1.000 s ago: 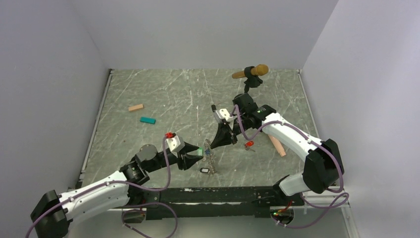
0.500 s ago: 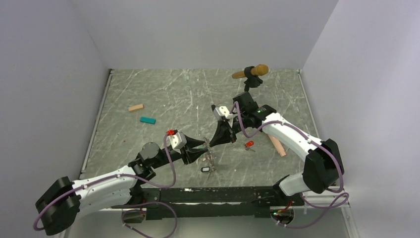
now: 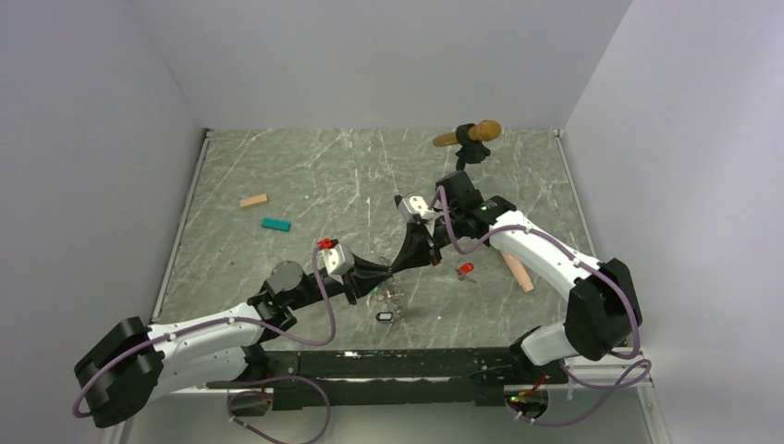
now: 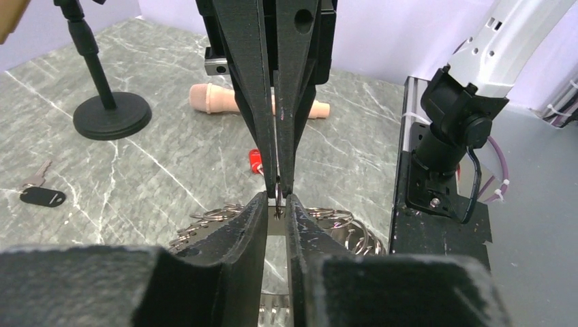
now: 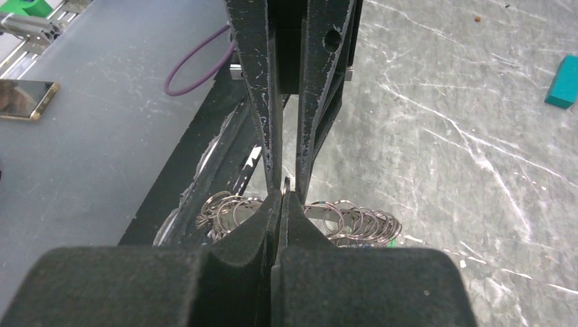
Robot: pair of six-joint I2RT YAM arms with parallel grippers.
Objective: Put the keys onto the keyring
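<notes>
A black-tagged key (image 3: 384,316) lies beyond the keyring (image 5: 354,221), above which the left gripper (image 4: 276,202), fingers a slit apart and grip unclear, meets the right gripper (image 5: 281,197), pinched on a link, a red-tagged key (image 3: 465,269) lying beyond-right.

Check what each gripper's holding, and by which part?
Right gripper pinches the grey metal ring chain by its uppermost ring. Left gripper straddles that ring; grip unclear.

Grey marbled desk (image 3: 324,166); tan block (image 3: 253,200) and teal block (image 3: 275,224) lie at left, apart; black mic-stand base (image 4: 112,117) stands toward the far edge; peach cylinder (image 3: 518,271) at right; red-tagged key (image 3: 465,269) near it; black-tagged key (image 3: 384,316) mid-desk, beyond the grippers.
</notes>
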